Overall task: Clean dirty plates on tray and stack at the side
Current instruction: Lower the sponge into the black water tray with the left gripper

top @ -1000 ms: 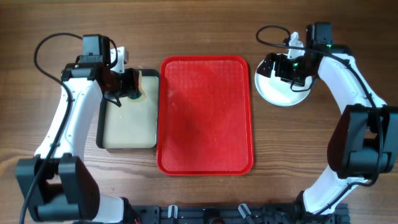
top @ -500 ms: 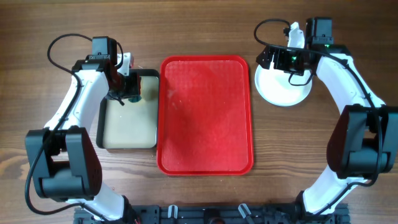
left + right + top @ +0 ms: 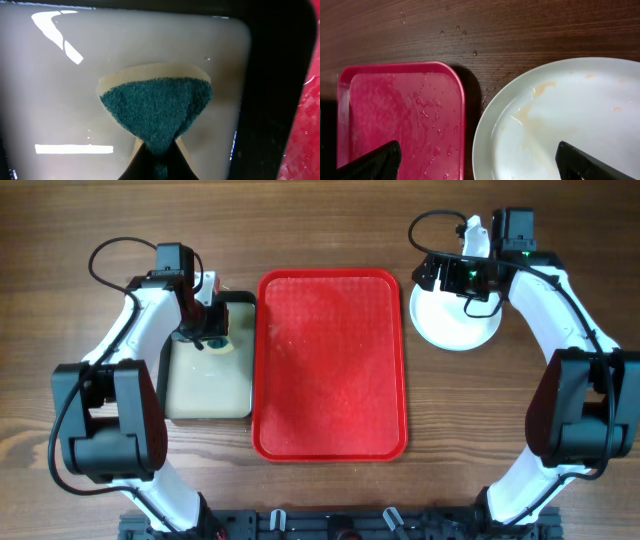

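The red tray (image 3: 330,365) lies at mid-table with no plates on it; its wet corner shows in the right wrist view (image 3: 400,115). A white plate stack (image 3: 455,325) sits to the tray's right; the top plate (image 3: 570,115) carries faint brownish streaks. My right gripper (image 3: 450,275) is open, hovering over the plate's far-left edge. My left gripper (image 3: 208,325) is shut on a green-and-yellow sponge (image 3: 157,107) and holds it over the pale liquid in the black-rimmed beige tray (image 3: 205,385).
Water drops lie on the wooden table (image 3: 465,32) beyond the red tray's corner. The black rim of the beige tray (image 3: 270,85) runs right beside the red tray's left edge.
My left gripper has come down over the beige tray's far right corner with the sponge. My right gripper rose off the plate toward the far edge, then held still.
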`<state>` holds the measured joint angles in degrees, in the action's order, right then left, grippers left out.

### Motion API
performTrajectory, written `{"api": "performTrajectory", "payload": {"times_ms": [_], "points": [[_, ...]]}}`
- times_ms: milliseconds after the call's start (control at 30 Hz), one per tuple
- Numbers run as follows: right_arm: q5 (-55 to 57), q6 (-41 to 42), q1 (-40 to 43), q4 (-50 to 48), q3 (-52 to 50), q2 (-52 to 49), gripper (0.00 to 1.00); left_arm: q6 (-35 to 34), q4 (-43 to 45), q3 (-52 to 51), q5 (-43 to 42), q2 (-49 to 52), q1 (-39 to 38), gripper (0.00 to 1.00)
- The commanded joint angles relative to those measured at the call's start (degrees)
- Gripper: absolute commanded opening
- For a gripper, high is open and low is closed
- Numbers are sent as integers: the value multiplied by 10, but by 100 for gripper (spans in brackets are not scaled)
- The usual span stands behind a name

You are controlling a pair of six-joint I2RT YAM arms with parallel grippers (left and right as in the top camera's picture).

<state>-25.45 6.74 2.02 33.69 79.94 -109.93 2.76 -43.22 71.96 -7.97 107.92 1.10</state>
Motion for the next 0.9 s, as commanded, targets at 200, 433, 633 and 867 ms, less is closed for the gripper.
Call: {"api": "performTrajectory", "payload": {"times_ms": [200,433,633,867], "points": [[4,-5,-2,-3,-6,-5,100,11,17,2,4,22,-1,9],[4,-5,-2,-3,-6,-5,99,11,16,3,3,21,-1,33],[4,-5,-2,-3,-6,-5,100,-2,24,35,4,-78,-1,38],[4,-6,-2,-3,-6,-5,99,-2,31,33,5,-104,-1,100]]}}
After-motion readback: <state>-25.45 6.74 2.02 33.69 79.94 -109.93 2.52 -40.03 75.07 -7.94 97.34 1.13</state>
